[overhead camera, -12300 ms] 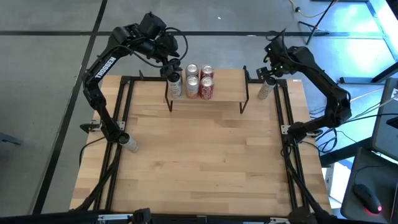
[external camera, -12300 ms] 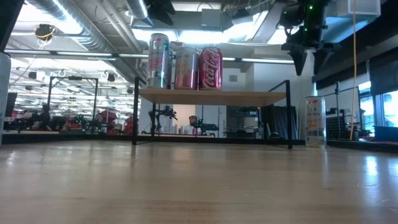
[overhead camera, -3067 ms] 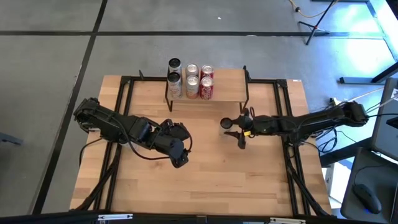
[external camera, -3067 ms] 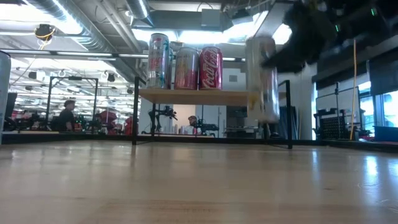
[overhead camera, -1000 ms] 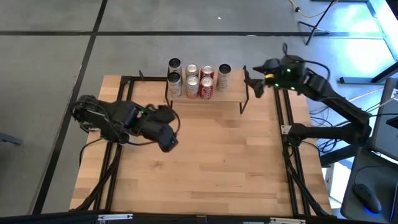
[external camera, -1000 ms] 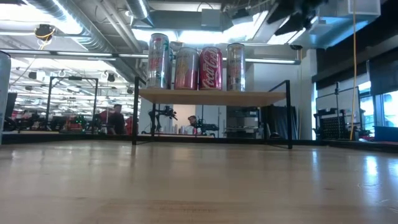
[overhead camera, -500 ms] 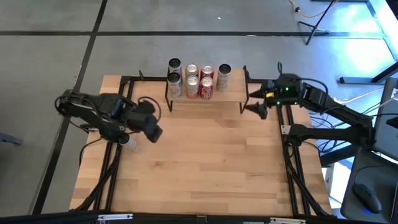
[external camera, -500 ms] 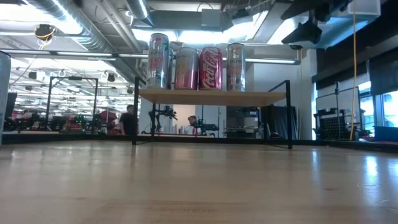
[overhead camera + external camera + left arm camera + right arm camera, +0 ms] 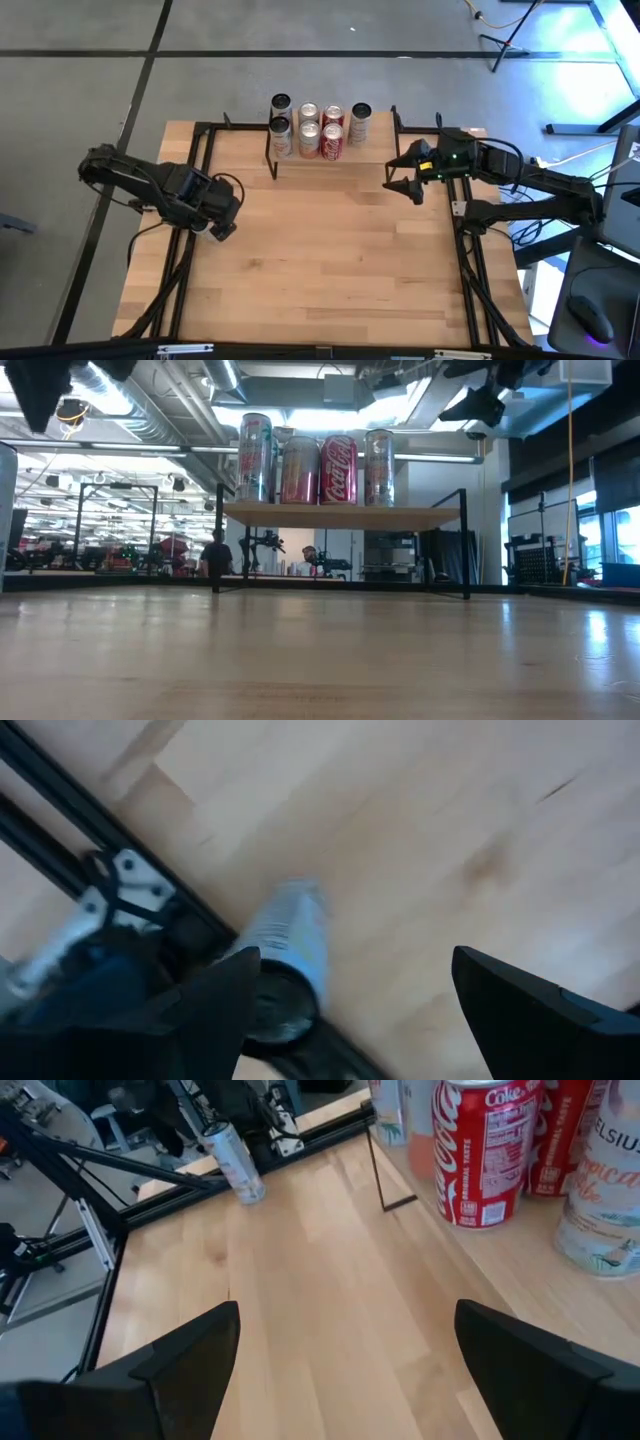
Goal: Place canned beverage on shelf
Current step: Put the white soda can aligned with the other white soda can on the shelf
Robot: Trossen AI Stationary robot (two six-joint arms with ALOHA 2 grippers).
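Wood table (image 9: 330,260): shelf (image 9: 375,148) w/ 7 cans (image 9: 361,121); both hands apart, empty.

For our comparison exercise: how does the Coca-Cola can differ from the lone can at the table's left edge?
The Coca-Cola can is red and stands on the shelf among other cans; the lone can is pale, slimmer, and stands on the tabletop. Both are upright.

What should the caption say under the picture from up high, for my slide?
Seven cans stand on the shelf; left end effector hovers above one last can.
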